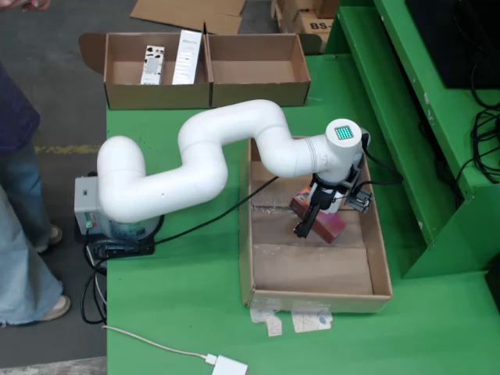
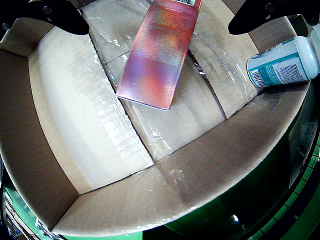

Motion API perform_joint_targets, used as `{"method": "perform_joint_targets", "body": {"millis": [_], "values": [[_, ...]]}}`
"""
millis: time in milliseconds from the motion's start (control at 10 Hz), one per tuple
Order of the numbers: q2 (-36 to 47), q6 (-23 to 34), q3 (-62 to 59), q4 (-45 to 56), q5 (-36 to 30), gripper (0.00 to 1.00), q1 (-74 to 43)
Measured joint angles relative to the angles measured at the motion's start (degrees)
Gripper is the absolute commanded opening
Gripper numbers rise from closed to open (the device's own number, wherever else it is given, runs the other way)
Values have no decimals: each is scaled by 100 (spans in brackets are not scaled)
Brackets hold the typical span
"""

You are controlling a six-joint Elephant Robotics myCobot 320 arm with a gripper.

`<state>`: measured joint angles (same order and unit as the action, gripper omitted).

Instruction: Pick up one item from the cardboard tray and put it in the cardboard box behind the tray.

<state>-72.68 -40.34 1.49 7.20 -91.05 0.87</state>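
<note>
The red carton (image 2: 160,52) lies flat on the floor of the cardboard tray (image 1: 379,258), under the spread tool (image 2: 155,15). Likely light, stiff, glossy; grip across its narrow sides.

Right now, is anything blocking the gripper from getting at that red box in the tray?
Nothing visible does. The gripper hangs open right above the red box, one finger on each side. The white bottle lies off to the right in the wrist view, clear of it.
</note>
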Motion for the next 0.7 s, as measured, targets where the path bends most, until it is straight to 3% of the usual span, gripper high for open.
{"method": "perform_joint_targets", "body": {"millis": [700], "values": [[-211,0,0,-404,-9,100,36]]}}
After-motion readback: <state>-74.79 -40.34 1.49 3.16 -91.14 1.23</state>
